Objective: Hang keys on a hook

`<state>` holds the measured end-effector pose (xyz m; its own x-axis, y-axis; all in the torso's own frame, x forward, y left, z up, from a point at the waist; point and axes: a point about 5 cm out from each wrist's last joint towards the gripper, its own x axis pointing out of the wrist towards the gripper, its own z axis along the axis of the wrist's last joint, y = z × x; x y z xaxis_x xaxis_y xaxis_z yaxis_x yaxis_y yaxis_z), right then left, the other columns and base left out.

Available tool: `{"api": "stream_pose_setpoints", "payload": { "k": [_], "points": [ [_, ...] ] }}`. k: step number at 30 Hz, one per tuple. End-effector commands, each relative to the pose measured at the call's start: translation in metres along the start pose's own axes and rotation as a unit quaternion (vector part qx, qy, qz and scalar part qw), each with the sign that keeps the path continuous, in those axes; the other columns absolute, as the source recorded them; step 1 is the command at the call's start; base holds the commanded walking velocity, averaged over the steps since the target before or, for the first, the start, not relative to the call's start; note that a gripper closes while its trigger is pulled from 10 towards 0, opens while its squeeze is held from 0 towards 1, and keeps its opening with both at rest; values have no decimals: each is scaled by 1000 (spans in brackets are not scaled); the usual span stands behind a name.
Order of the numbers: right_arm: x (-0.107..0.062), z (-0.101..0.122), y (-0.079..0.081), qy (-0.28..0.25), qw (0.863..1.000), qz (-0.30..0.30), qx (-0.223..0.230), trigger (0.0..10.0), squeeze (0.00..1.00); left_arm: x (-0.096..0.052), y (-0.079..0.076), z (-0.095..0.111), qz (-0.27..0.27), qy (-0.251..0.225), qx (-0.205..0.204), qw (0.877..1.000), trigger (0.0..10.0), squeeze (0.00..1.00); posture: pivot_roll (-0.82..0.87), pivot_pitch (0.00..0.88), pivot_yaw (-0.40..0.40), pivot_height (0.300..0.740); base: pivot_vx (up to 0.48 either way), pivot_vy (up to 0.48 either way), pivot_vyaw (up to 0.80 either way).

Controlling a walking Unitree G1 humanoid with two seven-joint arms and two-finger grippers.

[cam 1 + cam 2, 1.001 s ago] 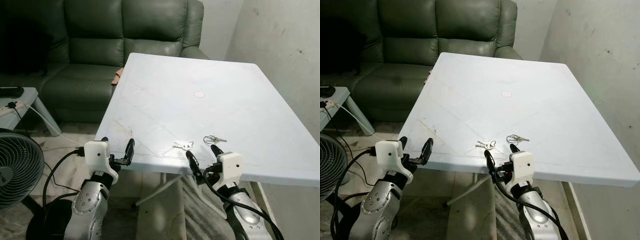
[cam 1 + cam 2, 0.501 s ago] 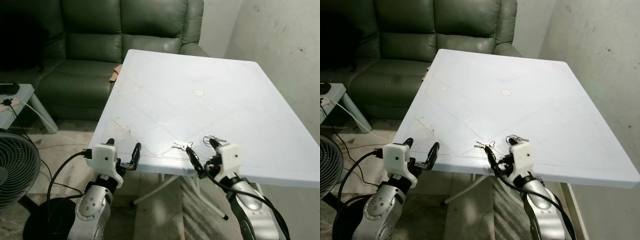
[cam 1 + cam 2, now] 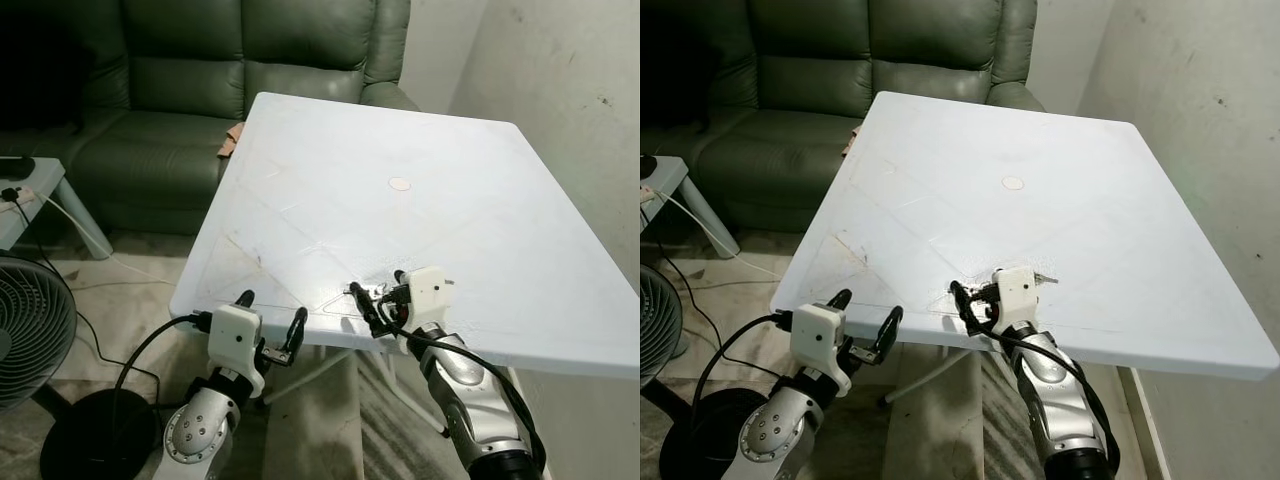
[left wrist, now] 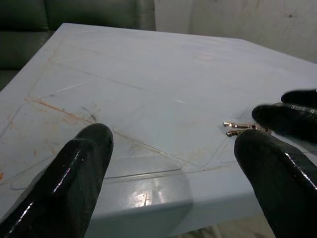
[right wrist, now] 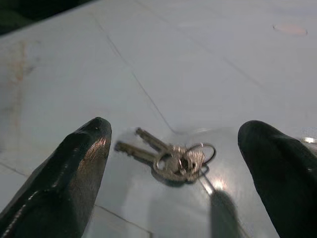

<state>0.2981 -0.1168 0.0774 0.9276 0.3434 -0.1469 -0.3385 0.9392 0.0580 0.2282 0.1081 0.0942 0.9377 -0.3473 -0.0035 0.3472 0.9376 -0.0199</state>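
The right gripper [image 5: 173, 163] is spread wide over the keys [image 5: 171, 157] (nothing grasped). The left gripper [image 3: 270, 325], likewise parted, is held at the table [image 3: 420, 150] edge, at the keys' 8 o'clock.

A: Table [image 3: 470, 200]? Looked white plastic, smooth, glossy near the edge, w/ rusty scuffs.
B: Keys [image 5: 171, 157] were shiny silver metal. Right gripper [image 5: 173, 163] fingers: glossy black, smooth.
A: Sofa [image 3: 200, 70] read as dark green leather, soft sheen. Wall [image 3: 570, 90] was matt, rough, stained plaster.
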Motion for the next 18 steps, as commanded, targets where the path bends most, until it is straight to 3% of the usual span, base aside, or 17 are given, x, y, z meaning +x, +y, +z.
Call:
{"api": "stream_pose_setpoints", "payload": {
  "k": [1, 6, 7, 8, 10, 11, 13, 14, 15, 16, 18],
  "points": [
    [2, -3, -3, 16, 1000, -14, 5, 10000, 0, -1, -1, 5, 3, -9, 5, 1000, 10000, 0, 102, 43, -86, 740, 0, 0, 0],
    [1, -12, -1, 36, 999, -34, 11, 10000, 0, -1, -1, 5, 5, -10, 7, 1000, 10000, 0, 103, 38, -87, 740, 0, 0, 0],
    [0, -12, -1, 37, 998, -40, 9, 8902, 0, -1, -1, 5, 6, -10, 8, 1000, 10000, 0, 103, 38, -87, 740, 0, 0, 0],
    [0, -12, -1, 37, 998, -40, 9, 8902, 0, -1, -1, 5, 6, -10, 8, 1000, 10000, 0, 103, 38, -87, 740, 0, 0, 0],
    [0, -14, 0, 38, 998, -45, 17, 7529, 0, 0, -1, 5, 5, -10, 8, 1000, 10000, 0, 102, 34, -86, 740, 0, 0, 0],
    [0, -14, 1, 37, 998, -47, 18, 6157, 0, 0, -1, 5, 5, -10, 8, 1000, 10000, 0, 102, 34, -86, 740, 0, 0, 0],
    [1, -14, 2, 37, 998, -50, 19, 5882, 0, 0, -1, 5, 5, -10, 8, 1000, 10000, 0, 99, 33, -84, 740, 0, 0, 0],
    [1, -13, 4, 32, 998, -53, 22, 2196, 0, 0, -1, 5, 5, -10, 9, 1000, 10000, 0, 99, 33, -84, 740, 0, 0, 0],
    [2, -12, 5, 29, 998, -58, 27, 1216, 0, 0, -1, 5, 5, -10, 10, 1000, 10000, 0, 100, 33, -82, 740, 0, 0, 0],
    [2, -12, 6, 29, 997, -60, 27, 2431, 0, 0, -1, 5, 5, -9, 10, 1000, 10000, 0, 100, 33, -82, 740, 0, 0, 0],
    [3, -12, 7, 31, 997, -62, 28, 2353, 0, 1, 0, 6, 5, -9, 10, 1000, 10000, 0, 101, 36, -82, 740, 0, 0, 0]
  ]
}}
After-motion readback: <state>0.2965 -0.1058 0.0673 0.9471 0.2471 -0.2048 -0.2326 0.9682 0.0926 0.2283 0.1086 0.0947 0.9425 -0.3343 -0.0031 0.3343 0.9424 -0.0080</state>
